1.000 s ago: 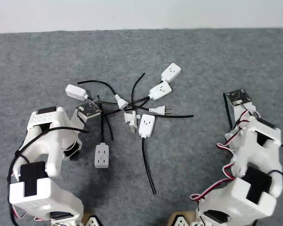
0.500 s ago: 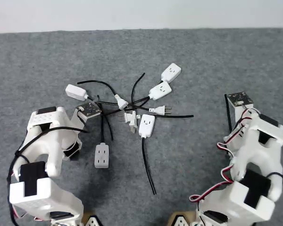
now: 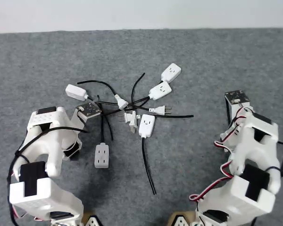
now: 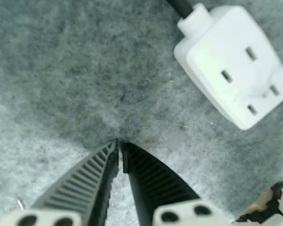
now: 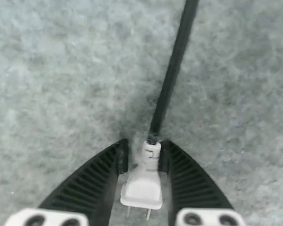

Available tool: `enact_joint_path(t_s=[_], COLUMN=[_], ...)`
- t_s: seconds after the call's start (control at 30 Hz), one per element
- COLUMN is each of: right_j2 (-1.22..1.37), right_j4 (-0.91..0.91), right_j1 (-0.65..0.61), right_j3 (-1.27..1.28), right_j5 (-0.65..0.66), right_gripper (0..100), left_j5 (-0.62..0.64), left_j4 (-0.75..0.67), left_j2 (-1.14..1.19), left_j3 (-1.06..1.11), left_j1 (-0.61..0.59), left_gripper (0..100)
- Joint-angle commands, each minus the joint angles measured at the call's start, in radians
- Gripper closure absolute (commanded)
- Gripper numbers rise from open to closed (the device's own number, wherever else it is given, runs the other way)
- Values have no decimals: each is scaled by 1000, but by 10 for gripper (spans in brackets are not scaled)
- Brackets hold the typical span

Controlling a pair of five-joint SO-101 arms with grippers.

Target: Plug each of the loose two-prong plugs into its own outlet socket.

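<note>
A: Plug first. Where?

B: Between right gripper's fingers, part-open and not yet pinching the white body, prongs toward the wrist camera. Black cord out from between the tips, straight off across grey mat.

A: And from above?

B: Right arm low at the right side of the mat, well apart from everything else. Short stretch of black cord just beside its front end. Plug itself hidden under the arm.

A: Left side?

B: Left gripper closed on nothing, fingertips touching each other, pointed down at the mat. Near socket close by but apart from them, slots up, cord stub at one end. From above, same socket just beside left arm.

A: Other sockets?

B: Four more, all white:
- Middle socket at mid-mat.
- Left socket farther out, beyond the left arm.
- Far socket farthest from both arms.
- Second socket just beside and nearer than the far one.

A: Loose plugs?

B: None seated, as far as visible.
- Two-prong plug flat on the mat between second and middle sockets, prongs toward the right arm.
- Small plug to its left.
- Plug cluster just beside the middle socket. Touching or not, cannot tell.
</note>
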Motion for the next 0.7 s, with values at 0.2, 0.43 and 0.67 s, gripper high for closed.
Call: enact_joint_path(t_s=[0.2,0.43,0.67], right_j2=[-5,-294,-731], right_j4=[4,189,352], right_j1=[7,-51,-375], right_j3=[-8,-8,-8], right_j5=[-14,-92,-381], right_gripper=[991,991,991], left_j5=[-8,0,212], left_j4=[-17,-18,-75], left_j2=[-9,-8,3], left_j3=[-33,-35,-42], left_j1=[-9,-9,-2], left_gripper=[987,987,987])
